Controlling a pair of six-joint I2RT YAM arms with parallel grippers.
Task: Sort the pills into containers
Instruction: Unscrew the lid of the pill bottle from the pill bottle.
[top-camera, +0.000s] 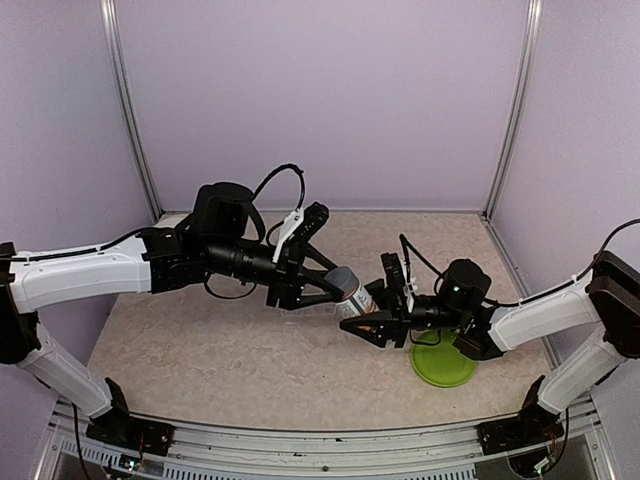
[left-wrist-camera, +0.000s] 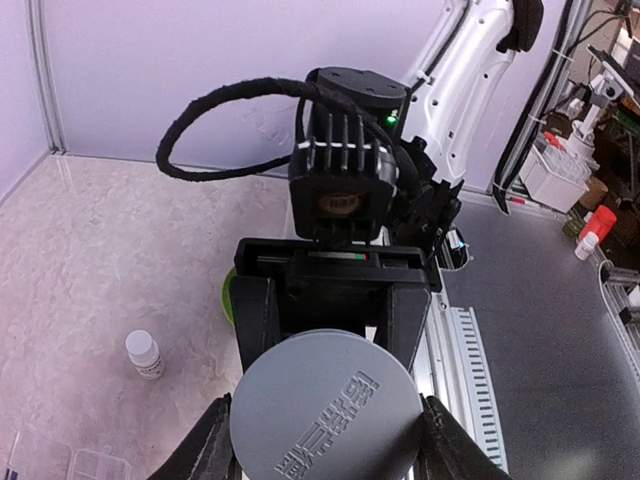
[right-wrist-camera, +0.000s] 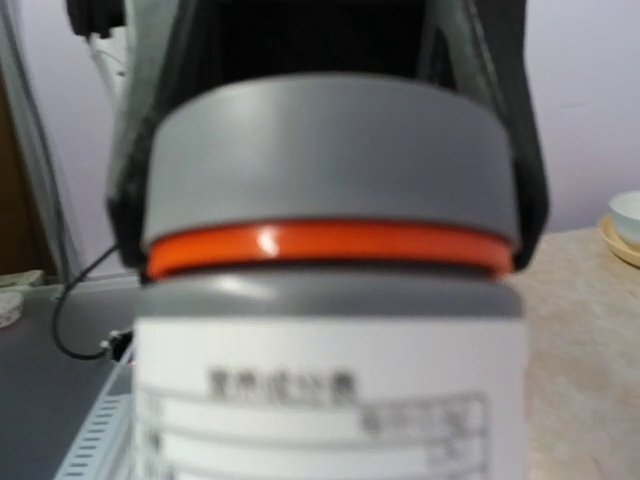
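Note:
A grey-capped bottle (top-camera: 355, 298) with an orange ring and a white label (right-wrist-camera: 330, 400) hangs in the air between both arms. My left gripper (top-camera: 340, 285) is shut on its grey cap (left-wrist-camera: 325, 410), one finger on each side. My right gripper (top-camera: 372, 322) holds the bottle's body from the other end, its black fingers (left-wrist-camera: 255, 310) flanking the bottle well below the cap. The clear compartment box, the containers (left-wrist-camera: 65, 465), lies on the table at the bottom left of the left wrist view. No pills show in any view.
A small white bottle (left-wrist-camera: 144, 354) stands on the table near the clear box. A green round plate (top-camera: 443, 365) lies under my right arm. A pale bowl-like thing (right-wrist-camera: 625, 215) sits at the right edge of the right wrist view.

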